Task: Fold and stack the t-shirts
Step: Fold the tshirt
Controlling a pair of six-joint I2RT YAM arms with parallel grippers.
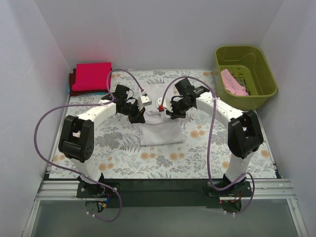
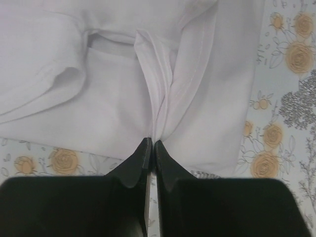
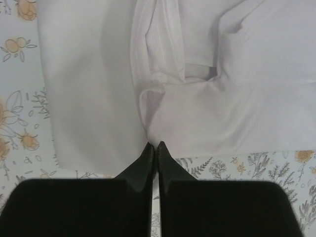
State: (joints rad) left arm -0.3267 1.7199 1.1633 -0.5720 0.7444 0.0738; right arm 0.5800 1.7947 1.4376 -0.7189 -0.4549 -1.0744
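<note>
The white t-shirt (image 1: 159, 131) lies part folded in the middle of the flowered table cover. My left gripper (image 1: 137, 117) is shut on the white t-shirt (image 2: 118, 98), pinching a ridge of cloth at its far left edge. My right gripper (image 1: 169, 113) is shut on the white t-shirt (image 3: 98, 89), pinching a fold at its far right edge. The crimson red t-shirt (image 1: 91, 76) lies folded at the back left. The pale pink t-shirt (image 1: 233, 82) lies crumpled inside the olive-green basket (image 1: 266, 79).
The basket stands at the back right against the wall. A dark red cloth (image 1: 72, 80) peeks out under the red shirt. White walls close in the left, back and right sides. The flowered cover (image 1: 123, 158) ends at a dark rail near the arm bases.
</note>
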